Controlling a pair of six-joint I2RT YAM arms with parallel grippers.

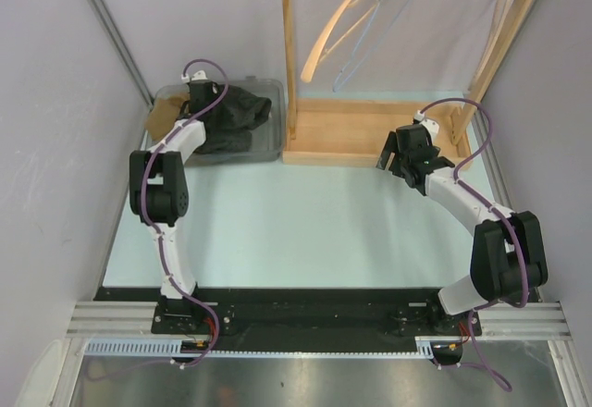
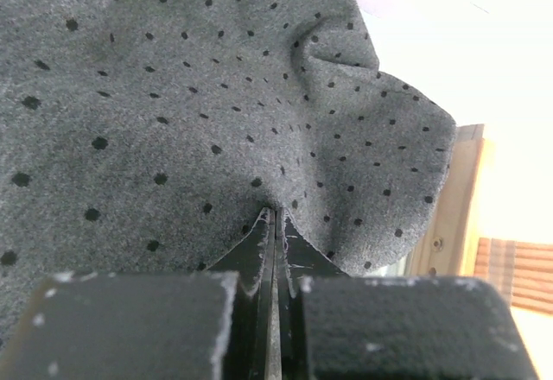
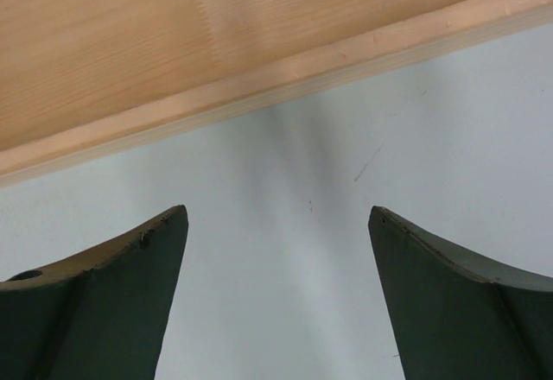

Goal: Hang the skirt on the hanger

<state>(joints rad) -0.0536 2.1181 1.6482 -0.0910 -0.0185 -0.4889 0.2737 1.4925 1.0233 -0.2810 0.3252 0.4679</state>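
Left gripper (image 2: 275, 221): pinching skirt (image 2: 199, 95) fold left of rack (image 1: 356, 129), for lifting.
Right gripper (image 3: 276, 255): jaws wide, empty, at rack front.

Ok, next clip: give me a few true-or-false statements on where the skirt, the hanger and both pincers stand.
1. The left pincer is shut on the skirt. True.
2. The right pincer holds a hanger. False: it is open and empty, over the table beside the base of the wooden rack.
3. The skirt hangs on a hanger. False: it lies in the clear bin at the far left.
4. A wooden hanger hangs from the rack. True.
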